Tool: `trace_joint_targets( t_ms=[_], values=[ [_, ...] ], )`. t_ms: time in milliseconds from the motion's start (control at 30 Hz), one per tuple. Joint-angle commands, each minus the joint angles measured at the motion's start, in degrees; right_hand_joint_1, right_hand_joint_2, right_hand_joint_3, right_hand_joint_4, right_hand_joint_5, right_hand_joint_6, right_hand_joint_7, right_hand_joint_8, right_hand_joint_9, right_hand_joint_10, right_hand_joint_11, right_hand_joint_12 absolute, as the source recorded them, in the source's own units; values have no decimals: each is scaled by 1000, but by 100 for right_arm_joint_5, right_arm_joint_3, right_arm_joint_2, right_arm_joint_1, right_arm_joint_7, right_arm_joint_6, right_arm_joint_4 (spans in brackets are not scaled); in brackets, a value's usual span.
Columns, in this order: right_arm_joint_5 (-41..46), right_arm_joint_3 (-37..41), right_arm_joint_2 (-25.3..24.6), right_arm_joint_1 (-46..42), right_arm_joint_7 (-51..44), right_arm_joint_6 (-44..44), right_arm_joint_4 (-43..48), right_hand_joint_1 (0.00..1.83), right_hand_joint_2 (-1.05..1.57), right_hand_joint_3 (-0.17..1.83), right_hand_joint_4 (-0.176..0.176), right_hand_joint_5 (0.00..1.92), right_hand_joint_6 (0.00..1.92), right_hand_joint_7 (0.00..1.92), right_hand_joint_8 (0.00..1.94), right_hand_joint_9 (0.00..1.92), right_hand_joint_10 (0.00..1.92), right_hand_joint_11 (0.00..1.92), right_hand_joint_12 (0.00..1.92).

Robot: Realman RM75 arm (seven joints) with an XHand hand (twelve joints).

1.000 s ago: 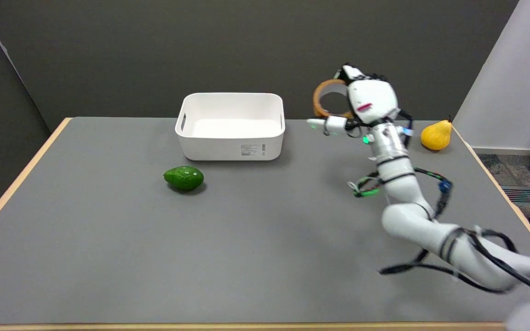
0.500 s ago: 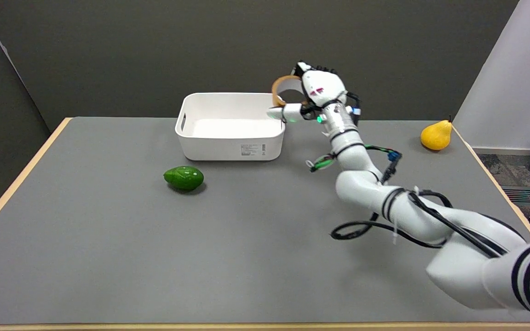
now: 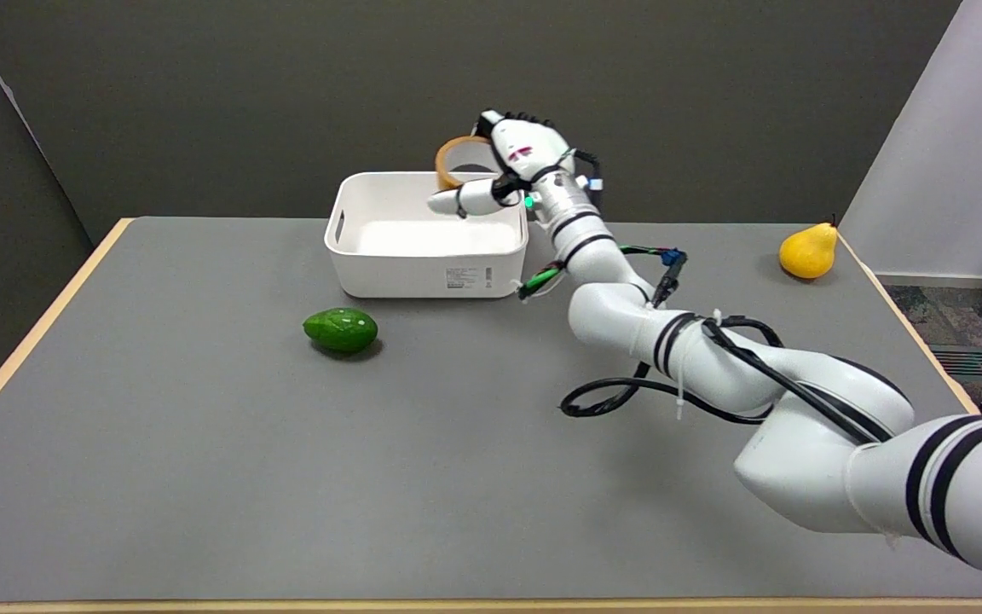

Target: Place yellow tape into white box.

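The yellow tape (image 3: 450, 158), a brownish-yellow ring, is held upright in the air by my right hand (image 3: 510, 162). The hand hangs over the right part of the white box (image 3: 423, 271), with one white finger stretched left above the box's inside. The tape sits above the box's far rim. The box is a rounded white tub with a small label on its front wall, standing at the back middle of the grey table, and its floor is bare. My right arm reaches in from the lower right across the table.
A green avocado (image 3: 340, 331) lies in front of the box to its left. A yellow pear (image 3: 808, 250) stands near the table's far right edge. A loop of black cable (image 3: 606, 399) hangs from the arm close to the tabletop.
My right hand has carried the tape leftward, from right of the box to above the box's right part. The avocado, pear and box have stayed put.
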Motion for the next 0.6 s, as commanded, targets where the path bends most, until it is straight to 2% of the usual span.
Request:
trace_joint_targets(
  t_ms=[33,67,100,133,200,233,300,400,600],
  values=[
    [142,-260,-503,-57,222,-1024,-151,1191,1205,151,-176,514,1533,853,1378,831,1320,559,1921],
    [290,-244,-462,-103,279,-1089,-94,1070,1055,423,-79,469,1355,803,1235,770,1292,502,1918],
    [474,-233,-420,-136,327,-1163,-47,915,856,782,45,412,1124,738,1051,694,1261,436,1915],
    [575,-230,-402,-153,355,-1192,-23,794,763,903,81,348,883,649,858,597,1157,399,1796],
    [653,-180,-332,-191,372,-1248,102,552,655,918,70,189,401,379,447,323,843,283,1412],
    [661,-155,-302,-216,372,-1265,168,405,571,927,71,94,228,164,261,116,662,123,1205],
    [663,-81,-225,-277,372,-1251,345,333,544,915,70,19,191,28,169,13,519,37,1129],
    [663,119,-91,-423,372,-1154,669,312,508,861,61,-1,151,-1,6,-1,335,-1,1130],
    [671,705,259,-914,372,-318,1571,299,504,890,46,-1,66,-1,-1,-1,258,-1,1006]
  ],
)
